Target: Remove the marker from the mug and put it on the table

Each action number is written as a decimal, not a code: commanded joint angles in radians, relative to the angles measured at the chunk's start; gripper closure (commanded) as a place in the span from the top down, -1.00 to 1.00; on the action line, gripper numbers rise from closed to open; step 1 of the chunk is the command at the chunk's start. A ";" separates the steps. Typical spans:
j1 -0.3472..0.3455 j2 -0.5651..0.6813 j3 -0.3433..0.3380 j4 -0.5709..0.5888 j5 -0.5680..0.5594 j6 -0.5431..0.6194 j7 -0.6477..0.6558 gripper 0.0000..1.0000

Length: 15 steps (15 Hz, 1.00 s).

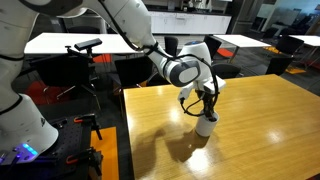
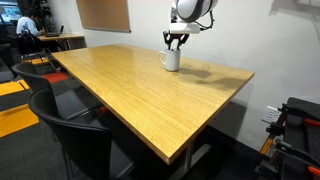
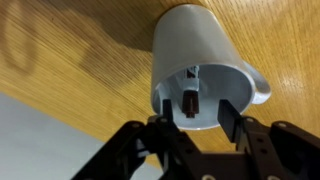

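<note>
Gripper (image 3: 196,122) hangs at the mouth of the white mug (image 3: 190,45) on the wooden table (image 3: 60,45), jaws apart on either side of the dark marker (image 3: 187,103) inside.

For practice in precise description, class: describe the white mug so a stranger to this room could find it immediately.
Find the large yellow-brown wooden table and look directly under the robot's gripper. The mug stands there: small, plain white, cylindrical, with a dark marker inside it.

Office: white-topped tables (image 1: 60,42), black chairs (image 2: 75,135).
</note>
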 commanded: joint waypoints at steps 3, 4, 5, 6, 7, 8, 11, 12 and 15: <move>0.019 0.044 -0.020 0.064 0.041 -0.038 -0.040 0.02; 0.020 0.050 -0.020 0.069 0.041 -0.039 -0.041 0.04; 0.021 0.055 -0.021 0.073 0.040 -0.040 -0.041 0.02; 0.023 0.060 -0.022 0.078 0.040 -0.041 -0.039 0.02; 0.026 0.064 -0.026 0.081 0.038 -0.041 -0.037 0.02; 0.028 0.068 -0.029 0.084 0.037 -0.041 -0.035 0.02; 0.039 0.079 -0.044 0.094 0.032 -0.044 -0.026 0.02; 0.043 0.082 -0.050 0.096 0.030 -0.043 -0.024 0.02; 0.054 0.089 -0.063 0.101 0.028 -0.045 -0.020 -0.01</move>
